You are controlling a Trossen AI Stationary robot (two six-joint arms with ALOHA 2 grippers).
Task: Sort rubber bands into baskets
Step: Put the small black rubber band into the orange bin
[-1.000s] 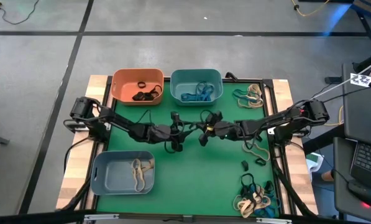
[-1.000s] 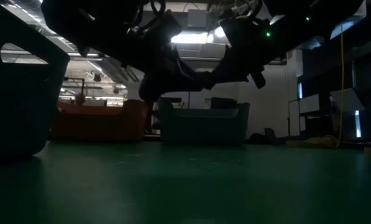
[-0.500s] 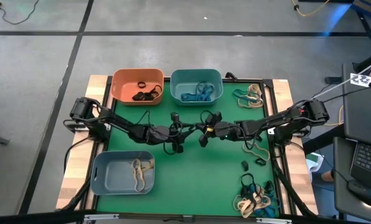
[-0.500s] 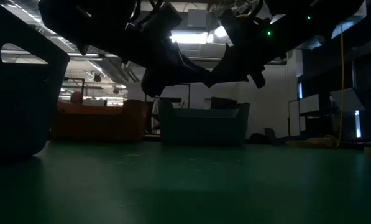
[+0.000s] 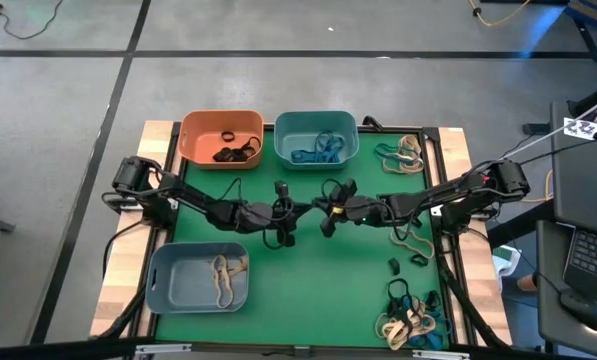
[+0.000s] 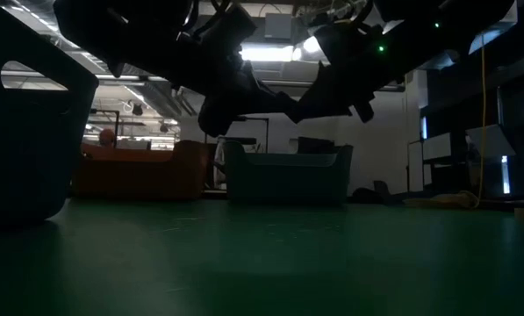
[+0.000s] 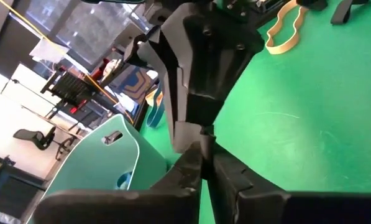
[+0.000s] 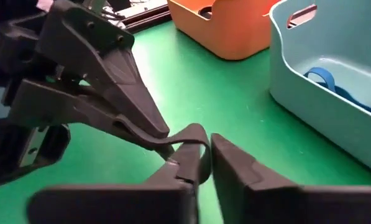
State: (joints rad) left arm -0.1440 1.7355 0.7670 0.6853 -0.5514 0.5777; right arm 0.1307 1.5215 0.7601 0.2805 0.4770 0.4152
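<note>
Two grippers meet above the green mat (image 5: 318,270).
Right wrist view shows the closed left gripper (image 8: 163,138) pinching a black rubber band (image 8: 194,134); the right gripper (image 8: 207,158) is barely parted.

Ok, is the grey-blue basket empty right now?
No, the high view shows tan rubber bands lying inside the grey-blue basket at the mat's near left corner.

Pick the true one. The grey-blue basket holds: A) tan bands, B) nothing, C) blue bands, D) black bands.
A: the high view shows tan rubber bands lying in the grey-blue basket; the black ones sit in the orange basket and the blue ones in the teal basket.
</note>
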